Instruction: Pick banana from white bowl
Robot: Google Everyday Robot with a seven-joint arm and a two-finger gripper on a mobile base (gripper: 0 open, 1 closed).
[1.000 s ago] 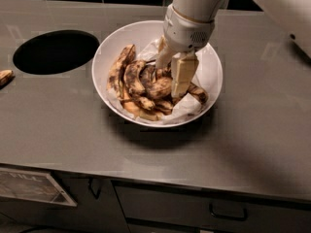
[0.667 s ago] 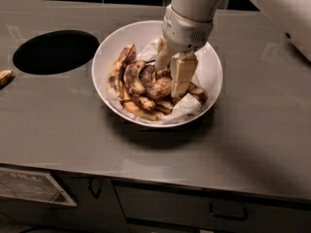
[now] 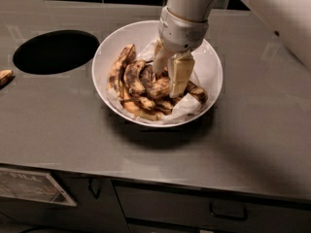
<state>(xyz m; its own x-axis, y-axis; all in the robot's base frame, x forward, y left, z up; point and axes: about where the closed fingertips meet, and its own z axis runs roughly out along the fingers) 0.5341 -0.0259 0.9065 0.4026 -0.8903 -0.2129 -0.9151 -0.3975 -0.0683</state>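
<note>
The white bowl stands in the middle of the grey counter. It is lined with white paper and holds several brown-spotted bananas lying in a heap. My gripper reaches straight down into the right half of the bowl from the white arm above. Its tips are down among the bananas, around one banana near the middle of the heap. The arm hides the far rim of the bowl.
A round dark hole is cut into the counter left of the bowl. Another banana piece lies at the left edge. Drawers with handles sit below the counter's front edge. Dark tiles back the counter.
</note>
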